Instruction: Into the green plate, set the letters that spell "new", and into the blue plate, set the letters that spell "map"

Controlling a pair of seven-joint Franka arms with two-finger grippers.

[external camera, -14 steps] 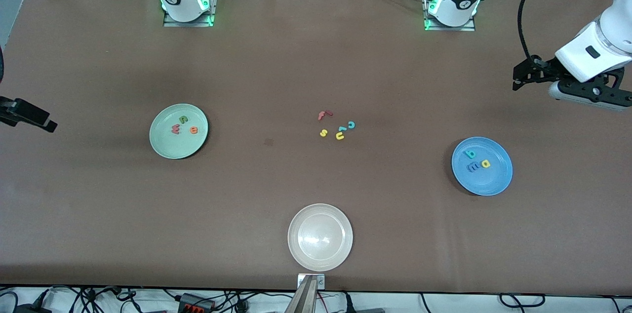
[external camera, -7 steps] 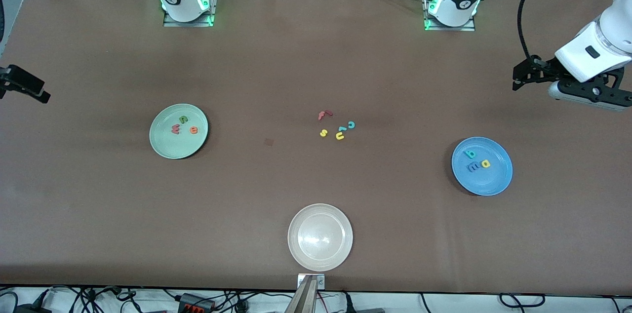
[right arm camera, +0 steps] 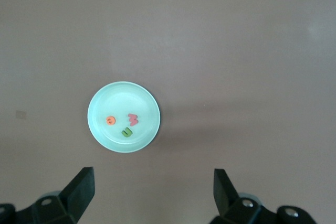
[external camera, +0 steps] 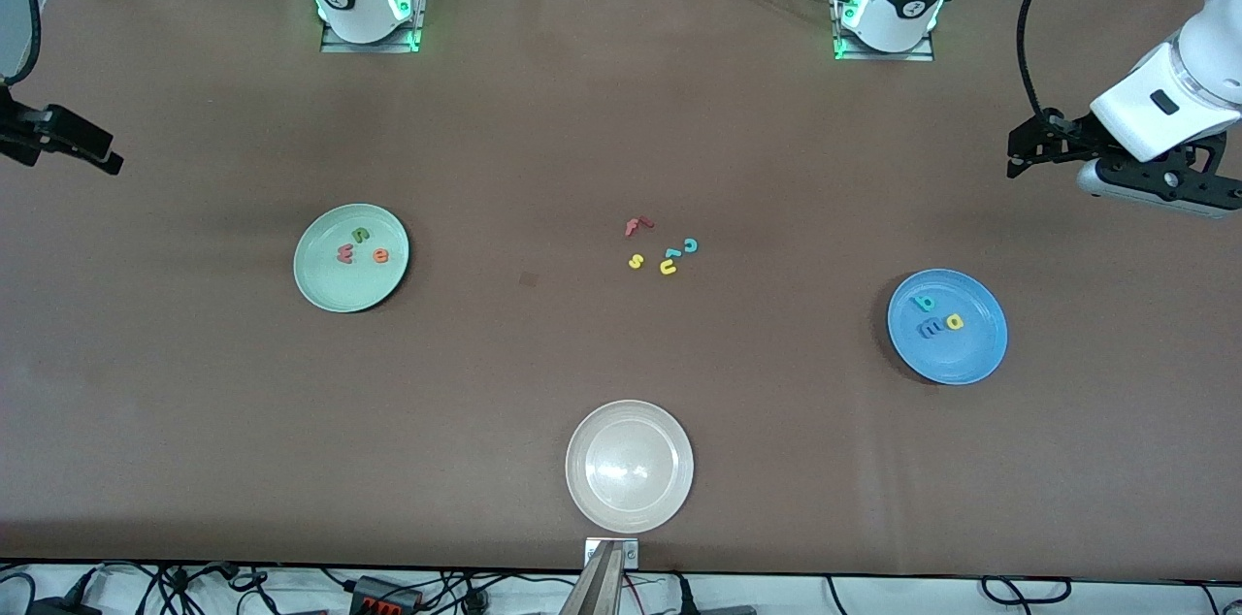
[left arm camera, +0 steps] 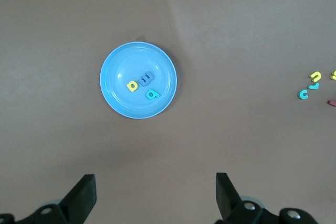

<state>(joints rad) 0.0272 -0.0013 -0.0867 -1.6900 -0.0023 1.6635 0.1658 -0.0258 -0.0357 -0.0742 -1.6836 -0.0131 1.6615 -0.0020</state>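
Three letters lie in each target plate. On the green plate (external camera: 330, 290), toward the right arm's end of the counter (external camera: 194, 421), I see the green "n" (external camera: 360, 233), the red "w" (external camera: 344, 253) and the orange "e" (external camera: 380, 255). On the blue plate (external camera: 956, 363), toward the left arm's end, I see the teal "p" (external camera: 925, 303), the dark blue "m" (external camera: 930, 328) and the yellow "a" (external camera: 955, 321).

Change over the last second: only my right end effector (external camera: 82, 149) has moved. It has drawn up along the counter's edge, away from the green plate, and its wrist view shows its fingers (right arm camera: 79, 190) spread wide with nothing between them, high over that plate. My left end effector (external camera: 1030, 149) has stayed where it was, waiting above the counter near the blue plate, fingers (left arm camera: 81, 198) likewise released and empty.

No letter has shifted in that time. Remaining at mid-counter, well apart from both plates: the red "f" (external camera: 636, 226), yellow "s" (external camera: 636, 261), yellow "u" (external camera: 668, 268), teal "c" (external camera: 690, 245) and one small teal piece (external camera: 672, 254) I cannot read. The cream-white plate (external camera: 582, 489) stands bare, nearest the front camera.

I judge both words sorted and the task complete; the right arm's withdrawal reads as a retreat to rest.
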